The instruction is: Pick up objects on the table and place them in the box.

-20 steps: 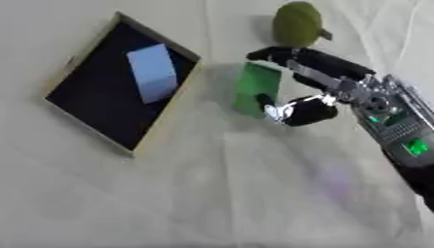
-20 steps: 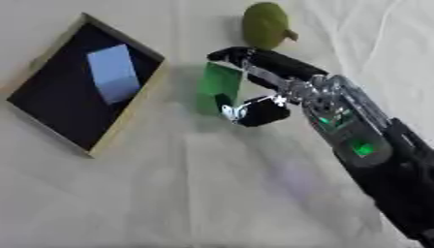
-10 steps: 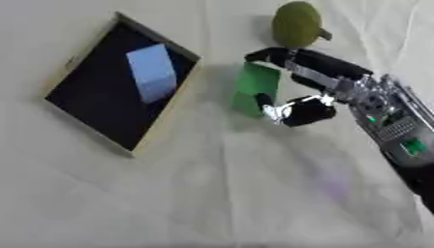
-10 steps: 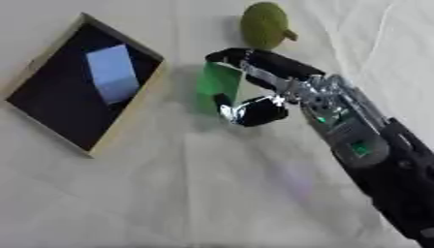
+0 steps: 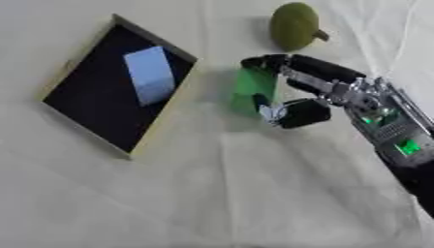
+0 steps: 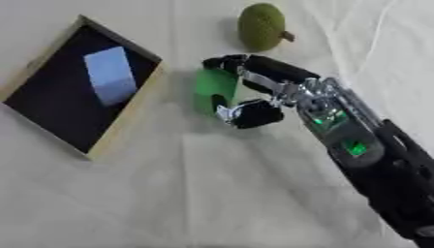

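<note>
Right robot hand (image 5: 297, 92) around green block (image 5: 253, 87), beside box (image 5: 165, 133) edge

Right hand (image 6: 254, 92) pinches a green block (image 6: 213, 87) — just beside the box (image 6: 118, 131).

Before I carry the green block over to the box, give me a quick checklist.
1. Right hand curled round the green block: ok.
2. Block lifted off the table: not yet.
3. Box open, with room: ok; the pale blue block fills only part of it.
4. Path from block to box free: ok, only bare cloth between.
5. Green fruit clear of the hand: ok, it lies apart beyond the fingers.
6. Left hand out of the way: ok, not in view.
</note>
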Robot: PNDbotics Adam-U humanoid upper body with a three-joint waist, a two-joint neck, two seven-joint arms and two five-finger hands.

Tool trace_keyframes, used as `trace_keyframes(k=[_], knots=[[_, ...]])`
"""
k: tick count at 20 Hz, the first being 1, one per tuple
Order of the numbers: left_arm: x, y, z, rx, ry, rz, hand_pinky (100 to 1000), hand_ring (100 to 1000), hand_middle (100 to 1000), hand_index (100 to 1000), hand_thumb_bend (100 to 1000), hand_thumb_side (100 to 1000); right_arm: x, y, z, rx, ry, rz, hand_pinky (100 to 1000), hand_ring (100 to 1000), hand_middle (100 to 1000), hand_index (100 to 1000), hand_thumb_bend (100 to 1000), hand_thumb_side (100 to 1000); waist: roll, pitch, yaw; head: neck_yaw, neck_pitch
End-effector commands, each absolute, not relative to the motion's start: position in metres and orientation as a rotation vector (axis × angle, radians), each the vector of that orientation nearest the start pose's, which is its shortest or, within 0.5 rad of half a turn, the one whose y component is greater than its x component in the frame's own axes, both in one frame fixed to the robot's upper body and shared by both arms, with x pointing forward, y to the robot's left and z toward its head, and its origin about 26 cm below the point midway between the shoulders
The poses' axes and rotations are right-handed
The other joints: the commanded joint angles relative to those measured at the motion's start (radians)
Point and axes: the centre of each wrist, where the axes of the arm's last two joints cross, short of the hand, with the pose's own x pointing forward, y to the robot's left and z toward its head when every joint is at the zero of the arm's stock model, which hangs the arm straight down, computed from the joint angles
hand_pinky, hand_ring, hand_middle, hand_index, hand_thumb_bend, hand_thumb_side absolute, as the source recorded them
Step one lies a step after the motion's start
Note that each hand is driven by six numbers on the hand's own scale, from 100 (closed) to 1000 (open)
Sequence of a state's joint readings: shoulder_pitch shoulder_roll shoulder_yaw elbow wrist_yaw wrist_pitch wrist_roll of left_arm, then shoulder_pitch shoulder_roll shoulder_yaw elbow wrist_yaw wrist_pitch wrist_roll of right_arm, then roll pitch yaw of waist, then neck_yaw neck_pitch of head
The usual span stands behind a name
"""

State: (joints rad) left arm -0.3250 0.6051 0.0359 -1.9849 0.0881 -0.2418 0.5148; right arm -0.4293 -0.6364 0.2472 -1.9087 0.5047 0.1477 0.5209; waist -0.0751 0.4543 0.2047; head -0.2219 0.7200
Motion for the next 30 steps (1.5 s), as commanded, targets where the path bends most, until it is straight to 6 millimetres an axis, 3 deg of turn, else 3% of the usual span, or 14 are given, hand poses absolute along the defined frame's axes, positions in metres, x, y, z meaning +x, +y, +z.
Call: trace_keyframes(k=[1, 5, 17, 18, 19, 20, 21, 23, 30], knots=[[0.295, 0.307, 0.247, -0.627, 3.549, -0.009, 757, 794, 776, 809, 276, 770, 0.311, -0.251, 0.224, -0.615, -1.659, 1.471, 957, 1000, 920, 1000, 100, 428, 0.021, -0.001, 0.000, -0.001, -0.007], [0.295, 0.308, 0.247, -0.637, 3.550, -0.008, 758, 794, 776, 809, 276, 772, 0.303, -0.250, 0.241, -0.685, -1.752, 1.466, 959, 1000, 928, 1000, 100, 392, 0.018, -0.002, -0.002, 0.001, -0.003], [0.295, 0.308, 0.247, -0.643, 3.547, -0.005, 758, 793, 777, 808, 275, 770, 0.302, -0.256, 0.248, -0.744, -1.824, 1.417, 961, 1000, 934, 1000, 100, 488, 0.017, -0.003, -0.005, 0.008, -0.001], [0.295, 0.308, 0.247, -0.643, 3.547, -0.005, 758, 793, 777, 808, 276, 770, 0.302, -0.256, 0.248, -0.742, -1.824, 1.417, 961, 1000, 938, 1000, 100, 464, 0.017, -0.003, -0.005, 0.007, -0.001], [0.295, 0.308, 0.247, -0.643, 3.547, -0.004, 758, 793, 777, 809, 276, 770, 0.302, -0.256, 0.247, -0.737, -1.822, 1.421, 959, 1000, 938, 1000, 100, 364, 0.017, -0.002, -0.005, 0.007, -0.001], [0.295, 0.308, 0.247, -0.643, 3.546, -0.004, 759, 794, 777, 809, 277, 768, 0.302, -0.256, 0.246, -0.727, -1.820, 1.425, 956, 1000, 934, 1000, 104, 204, 0.017, -0.002, -0.005, 0.007, -0.001], [0.295, 0.308, 0.247, -0.644, 3.546, -0.005, 759, 794, 777, 809, 279, 765, 0.302, -0.256, 0.246, -0.715, -1.818, 1.429, 955, 1000, 932, 1000, 160, 127, 0.018, -0.002, -0.005, 0.007, -0.001], [0.295, 0.308, 0.247, -0.643, 3.544, -0.006, 759, 794, 777, 809, 282, 763, 0.302, -0.255, 0.246, -0.695, -1.814, 1.437, 954, 1000, 932, 1000, 233, 100, 0.018, -0.002, -0.006, 0.006, -0.001], [0.295, 0.309, 0.247, -0.644, 3.543, -0.005, 759, 794, 777, 809, 284, 762, 0.302, -0.253, 0.247, -0.647, -1.821, 1.457, 954, 1000, 932, 1000, 202, 100, 0.018, -0.003, -0.007, 0.004, -0.002]])
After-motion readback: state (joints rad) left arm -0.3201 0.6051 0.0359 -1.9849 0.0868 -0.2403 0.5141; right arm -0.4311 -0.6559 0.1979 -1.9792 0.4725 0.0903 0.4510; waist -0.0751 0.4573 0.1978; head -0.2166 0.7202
